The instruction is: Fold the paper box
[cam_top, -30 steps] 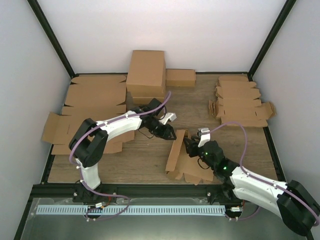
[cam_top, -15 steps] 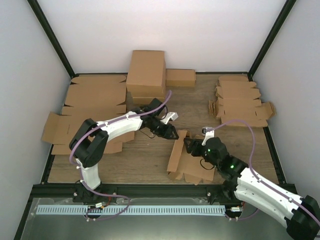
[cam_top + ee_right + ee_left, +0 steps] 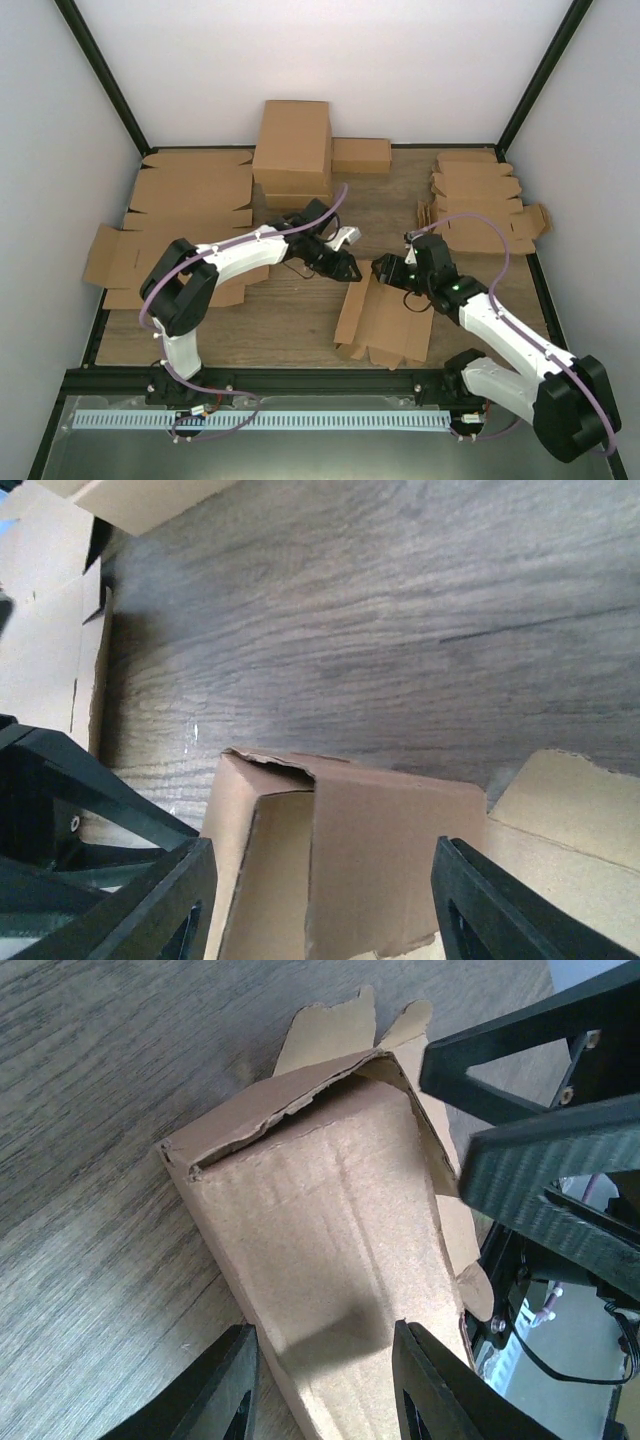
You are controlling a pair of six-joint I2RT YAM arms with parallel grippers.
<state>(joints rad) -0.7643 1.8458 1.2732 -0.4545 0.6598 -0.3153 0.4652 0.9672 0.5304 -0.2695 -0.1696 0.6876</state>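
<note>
The paper box (image 3: 385, 318) is a brown, partly folded blank lying near the table's front centre, with its left wall raised and flaps spread toward the front. My left gripper (image 3: 347, 268) is open at the box's far left corner. In the left wrist view the box (image 3: 330, 1220) runs between the open fingers (image 3: 228, 1385). My right gripper (image 3: 386, 272) is open at the box's far edge. In the right wrist view its fingers (image 3: 505, 910) stand either side of the box's folded corner (image 3: 390, 850). Neither gripper is closed on the cardboard.
A tall brown carton (image 3: 292, 145) and a small closed box (image 3: 361, 155) stand at the back. Big flat cardboard sheets (image 3: 185, 205) cover the left side. A stack of flat blanks (image 3: 480, 205) lies at the back right. The left gripper's fingers show in the right wrist view (image 3: 70, 800).
My right arm has swung away from the front, and its gripper has moved to the box's far edge. My left gripper has shifted slightly right toward the box corner.
</note>
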